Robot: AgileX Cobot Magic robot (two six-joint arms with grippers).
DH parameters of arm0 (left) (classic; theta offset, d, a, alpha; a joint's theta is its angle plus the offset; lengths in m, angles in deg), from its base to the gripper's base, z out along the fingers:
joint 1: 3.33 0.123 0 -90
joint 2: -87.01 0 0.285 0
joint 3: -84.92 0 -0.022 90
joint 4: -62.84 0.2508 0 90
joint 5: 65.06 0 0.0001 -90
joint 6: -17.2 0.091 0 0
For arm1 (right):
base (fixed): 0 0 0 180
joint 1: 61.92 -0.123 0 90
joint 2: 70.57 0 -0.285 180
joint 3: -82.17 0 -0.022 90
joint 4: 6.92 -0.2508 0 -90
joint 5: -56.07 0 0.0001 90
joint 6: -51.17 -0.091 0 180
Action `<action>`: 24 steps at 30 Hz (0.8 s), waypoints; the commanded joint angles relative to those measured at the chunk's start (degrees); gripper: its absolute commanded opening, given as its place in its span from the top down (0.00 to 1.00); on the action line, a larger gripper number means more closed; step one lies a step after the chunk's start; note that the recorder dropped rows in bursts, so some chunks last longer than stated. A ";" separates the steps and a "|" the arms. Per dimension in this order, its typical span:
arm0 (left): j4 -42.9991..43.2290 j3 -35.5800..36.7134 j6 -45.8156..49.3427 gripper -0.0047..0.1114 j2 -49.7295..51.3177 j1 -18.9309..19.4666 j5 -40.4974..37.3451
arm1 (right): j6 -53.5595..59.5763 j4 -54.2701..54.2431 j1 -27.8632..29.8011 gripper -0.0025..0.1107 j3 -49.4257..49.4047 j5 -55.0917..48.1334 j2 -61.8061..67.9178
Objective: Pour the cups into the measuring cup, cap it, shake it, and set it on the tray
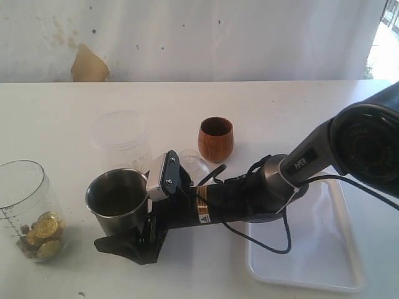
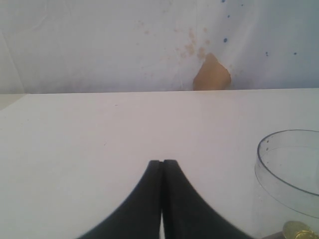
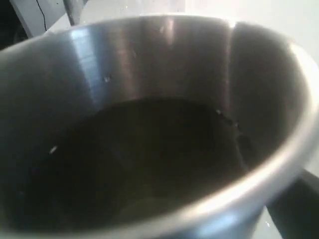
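The steel tumbler (image 1: 117,198) stands upright left of centre, and it holds dark liquid. My right gripper (image 1: 124,232) reaches across and is open around it; one black finger (image 1: 115,245) lies along its near side, the other is hidden behind. The measuring cup (image 1: 26,208) stands at the far left with gold coins (image 1: 43,233) in its bottom. The brown wooden cup (image 1: 216,138) stands farther back. The white tray (image 1: 349,261) lies at the right under my right arm. My left gripper (image 2: 162,162) is shut on nothing, well above the table beside the measuring cup (image 2: 289,169).
A frosted unmarked plastic cup (image 1: 121,138) stands behind the tumbler. A small clear domed piece (image 1: 194,162) sits between the tumbler and the wooden cup, partly hidden by my right wrist. A white wall with a brown patch (image 1: 88,65) backs the table.
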 commanded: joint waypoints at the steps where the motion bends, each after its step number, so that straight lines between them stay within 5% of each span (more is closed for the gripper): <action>1: -0.11 0.31 0.10 0.96 -0.21 -0.21 0.65 | 0.87 -1.80 -0.38 0.05 0.35 0.47 0.22; 24: -0.11 0.31 0.10 0.96 -0.21 -0.21 0.65 | 0.75 -3.12 -0.49 0.05 0.35 0.64 0.87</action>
